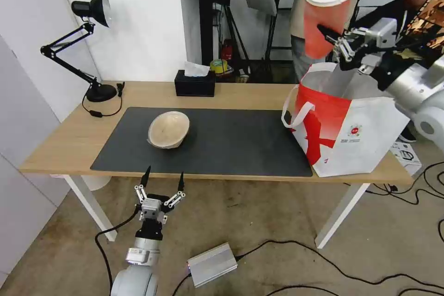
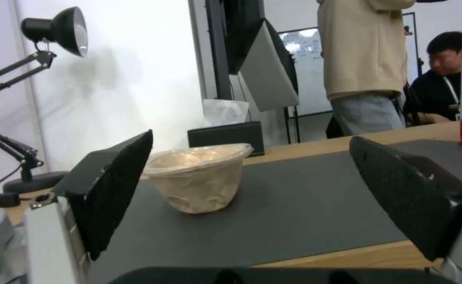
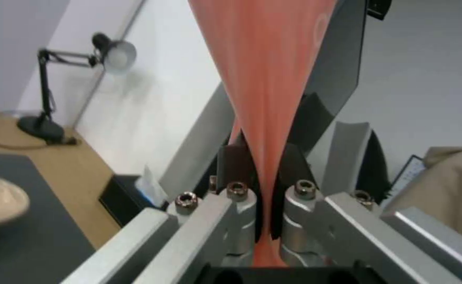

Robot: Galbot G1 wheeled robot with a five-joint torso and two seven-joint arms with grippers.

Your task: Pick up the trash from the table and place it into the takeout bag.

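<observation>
One beige bowl point(image 1: 169, 129) lies before the tissue box point(image 1: 194, 83).

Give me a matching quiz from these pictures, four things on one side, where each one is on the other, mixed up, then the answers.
Things:
1. red cup
2. beige bowl
3. takeout bag
4. left gripper

Places:
A. on the dark mat
B. open, below the table's front edge
C. pinched in the right gripper, above the bag
D. standing at the table's right end

Pairs: 1-C, 2-A, 3-D, 4-B
</observation>
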